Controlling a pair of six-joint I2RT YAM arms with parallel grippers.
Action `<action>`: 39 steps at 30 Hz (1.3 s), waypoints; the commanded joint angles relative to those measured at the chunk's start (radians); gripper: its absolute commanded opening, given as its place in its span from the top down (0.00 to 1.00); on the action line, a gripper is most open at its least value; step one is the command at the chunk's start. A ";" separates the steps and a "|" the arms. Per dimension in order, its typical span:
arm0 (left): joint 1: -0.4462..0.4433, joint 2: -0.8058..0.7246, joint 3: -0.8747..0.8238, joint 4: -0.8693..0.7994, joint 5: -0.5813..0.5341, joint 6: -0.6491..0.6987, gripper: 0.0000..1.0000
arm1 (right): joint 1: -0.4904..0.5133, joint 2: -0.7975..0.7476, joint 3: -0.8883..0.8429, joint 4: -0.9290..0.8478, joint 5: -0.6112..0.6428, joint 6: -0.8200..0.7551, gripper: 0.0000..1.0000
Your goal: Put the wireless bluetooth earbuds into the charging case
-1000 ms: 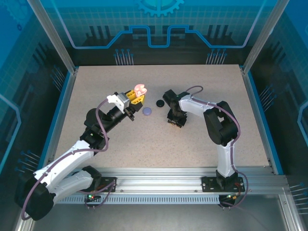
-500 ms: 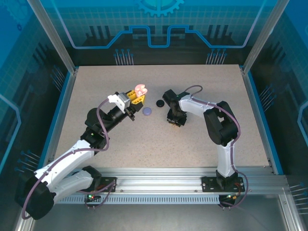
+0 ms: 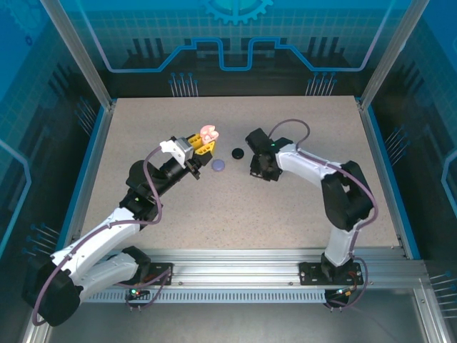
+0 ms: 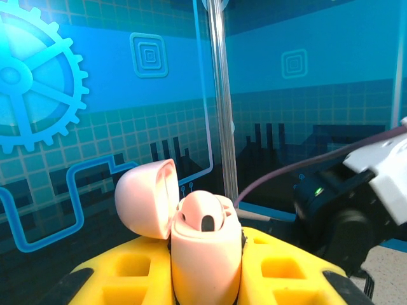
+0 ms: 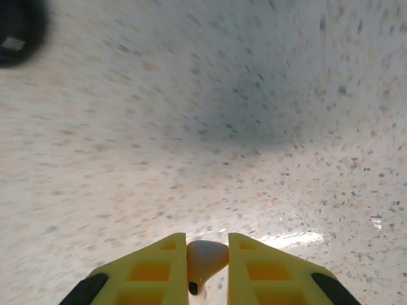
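Note:
My left gripper (image 4: 206,270) is shut on the pinkish-beige charging case (image 4: 205,254) and holds it upright above the table, lid (image 4: 146,198) hinged open to the left. One matching earbud (image 4: 206,215) sits in a socket of the case. From above, that case (image 3: 208,133) shows at the left gripper's (image 3: 203,146) yellow tips. My right gripper (image 5: 207,244) is shut on a second pinkish-beige earbud (image 5: 205,259), pinched between the yellow fingers (image 5: 152,270) a little above the speckled table. In the top view the right gripper (image 3: 257,170) hangs to the right of the case.
A round black case (image 3: 238,152) and a round lilac case (image 3: 218,165) lie on the table between the two grippers. The black case (image 5: 19,28) is a dark blur at the top left of the right wrist view. Blue walls and metal posts fence the speckled table (image 3: 307,207).
The right gripper has closed on the earbud and risen off the table, its elbow swinging out to the right. The left arm and the case have stayed still.

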 commanded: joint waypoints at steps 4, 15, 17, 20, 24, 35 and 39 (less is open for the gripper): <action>-0.003 -0.008 0.020 0.026 0.016 -0.029 1.00 | 0.014 -0.196 0.014 0.057 0.022 -0.116 0.82; -0.004 -0.004 0.021 0.011 0.055 -0.017 1.00 | 0.021 -0.389 0.212 0.040 -0.086 -0.246 0.81; -0.004 0.000 0.021 0.007 0.057 -0.001 1.00 | 0.034 -0.408 0.263 0.035 -0.102 -0.271 0.81; -0.004 0.017 0.030 0.003 0.054 0.018 1.00 | 0.060 -0.428 0.323 0.028 -0.112 -0.291 0.81; -0.004 0.048 0.045 0.000 0.060 0.025 1.00 | 0.107 -0.437 0.378 0.026 -0.113 -0.308 0.81; -0.006 0.107 0.076 0.025 0.066 0.009 1.00 | 0.227 -0.392 0.451 0.008 -0.090 -0.334 0.81; -0.006 0.110 0.082 0.023 0.069 0.008 1.00 | 0.256 -0.374 0.454 0.003 -0.063 -0.346 0.81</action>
